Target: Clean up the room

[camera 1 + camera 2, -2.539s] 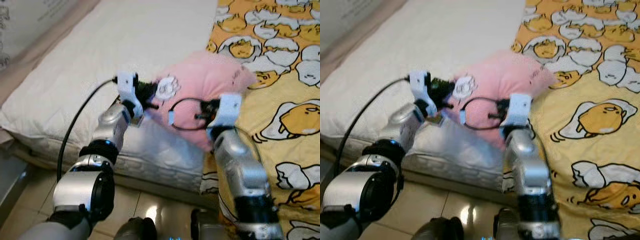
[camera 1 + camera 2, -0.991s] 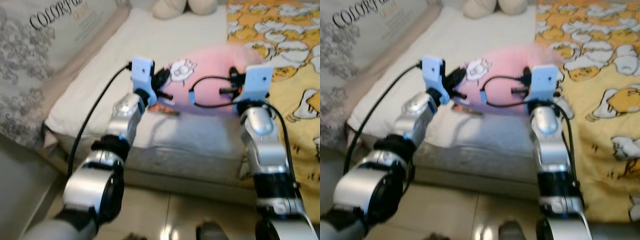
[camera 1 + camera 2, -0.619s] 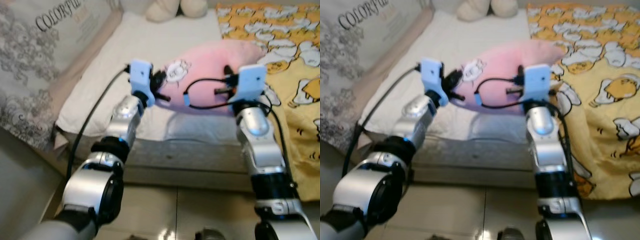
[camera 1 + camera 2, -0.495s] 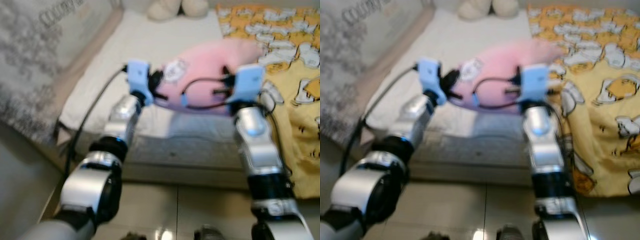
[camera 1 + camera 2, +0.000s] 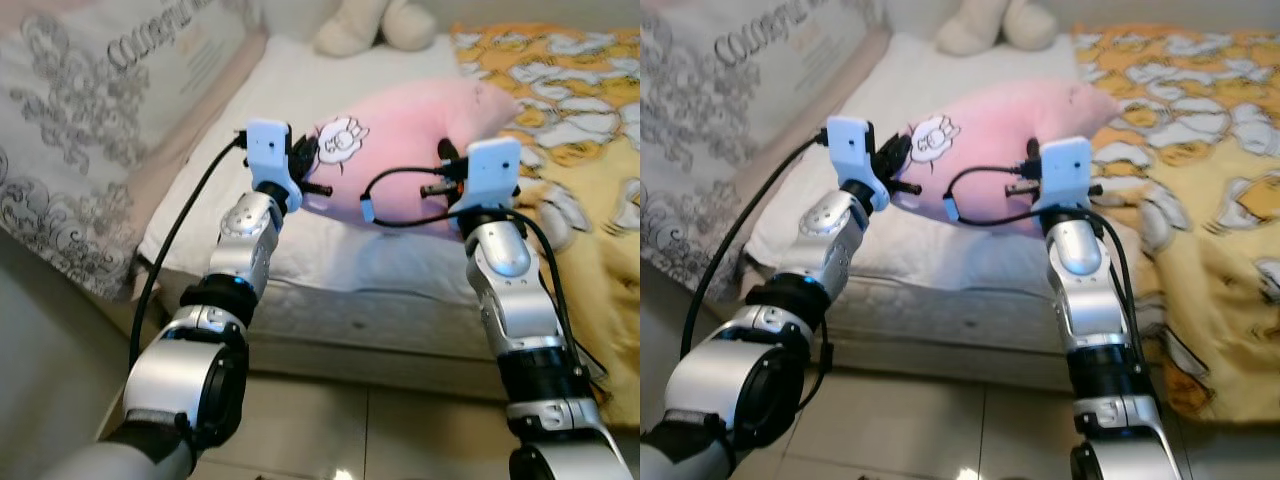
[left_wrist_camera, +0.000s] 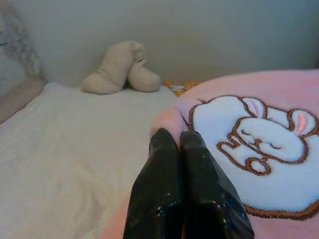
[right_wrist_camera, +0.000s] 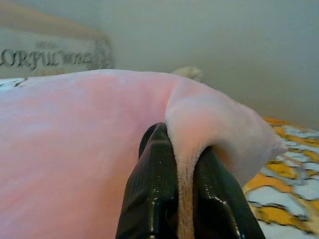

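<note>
Pink pillow [image 5: 405, 150] w/ the bunny patch [image 5: 341, 139] is held up off the white mattress [image 5: 300, 90], carried btwn both arms. Left gripper [image 6: 174, 144] has fingers pressed together, pinching the pillow edge next to the patch. Right gripper [image 7: 182, 144] is pinching a fold of the fabric at the other end, by the yellow egg-print blanket [image 5: 590, 160].

Progress imo: pillow's grabbed and lifted, but not put down anywhere yet, so placing it is what's left. Beige plush toy [image 5: 370, 25] sits at the head of the bed, untouched.

Vs 2.5 s ago: pillow was lower, lying on the mattress/blanket edge; now it's raised. Camera has also tilted up, so the grey patterned cushion [image 5: 90, 130] comes into view.
</note>
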Motion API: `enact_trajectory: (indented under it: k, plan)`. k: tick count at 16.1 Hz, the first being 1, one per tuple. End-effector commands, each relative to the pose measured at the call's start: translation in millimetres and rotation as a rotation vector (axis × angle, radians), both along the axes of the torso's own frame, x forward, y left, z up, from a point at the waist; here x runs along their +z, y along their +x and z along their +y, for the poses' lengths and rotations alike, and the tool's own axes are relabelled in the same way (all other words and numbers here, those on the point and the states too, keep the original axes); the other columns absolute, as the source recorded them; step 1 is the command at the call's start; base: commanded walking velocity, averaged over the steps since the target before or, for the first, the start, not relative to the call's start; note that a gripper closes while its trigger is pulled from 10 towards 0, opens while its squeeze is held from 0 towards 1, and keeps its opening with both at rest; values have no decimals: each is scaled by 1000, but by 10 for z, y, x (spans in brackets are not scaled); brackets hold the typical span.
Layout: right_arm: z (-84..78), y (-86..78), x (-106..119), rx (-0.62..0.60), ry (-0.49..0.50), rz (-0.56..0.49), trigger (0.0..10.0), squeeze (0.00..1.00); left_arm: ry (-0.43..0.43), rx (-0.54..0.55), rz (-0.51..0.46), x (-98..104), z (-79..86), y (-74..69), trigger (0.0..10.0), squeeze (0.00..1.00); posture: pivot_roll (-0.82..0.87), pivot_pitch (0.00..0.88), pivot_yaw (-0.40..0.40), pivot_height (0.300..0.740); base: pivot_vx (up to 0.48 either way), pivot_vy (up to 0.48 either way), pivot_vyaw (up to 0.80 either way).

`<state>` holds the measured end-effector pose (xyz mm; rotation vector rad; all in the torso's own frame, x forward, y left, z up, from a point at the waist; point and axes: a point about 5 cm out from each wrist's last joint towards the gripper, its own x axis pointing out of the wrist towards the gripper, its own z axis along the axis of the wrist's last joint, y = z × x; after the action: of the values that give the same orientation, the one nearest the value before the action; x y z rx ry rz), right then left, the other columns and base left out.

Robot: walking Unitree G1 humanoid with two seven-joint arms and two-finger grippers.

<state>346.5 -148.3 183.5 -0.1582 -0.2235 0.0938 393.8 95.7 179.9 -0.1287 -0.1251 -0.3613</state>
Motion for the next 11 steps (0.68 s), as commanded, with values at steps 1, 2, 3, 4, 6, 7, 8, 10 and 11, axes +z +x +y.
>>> enact_trajectory:
  k: [1,2,3,4,6,7,8,10,11]
  plan:
    - [68,17,71,27,-5,-38,0,0,-34,80,2,43,192,39,10000,0,-209,0,91,735,461,0,0]
    - [74,24,70,31,-6,-37,0,0,-47,90,9,41,214,44,10000,0,-207,0,90,735,461,0,0]
    - [78,29,68,33,-6,-36,0,0,-55,97,11,40,227,45,10000,0,-205,0,87,735,461,0,0]
    - [86,35,48,38,-8,-28,0,0,-80,115,18,37,265,48,10000,0,-204,0,86,735,454,0,0]
    - [86,36,34,40,-8,-24,0,0,-91,123,22,39,286,52,10000,0,-201,0,84,735,454,0,0]
    - [94,36,23,44,-9,-20,0,0,-95,129,22,42,305,55,10000,0,-201,0,83,735,454,0,0]
    - [97,36,20,46,-9,-20,0,0,-96,131,23,43,314,57,10000,0,-201,0,83,735,454,0,0]
    - [94,37,17,49,-11,-19,0,0,-104,148,18,59,352,63,10000,0,-201,0,80,735,454,0,0]
    - [92,40,18,51,-13,-20,0,0,-109,155,16,69,369,67,10000,0,-202,0,77,735,450,0,0]
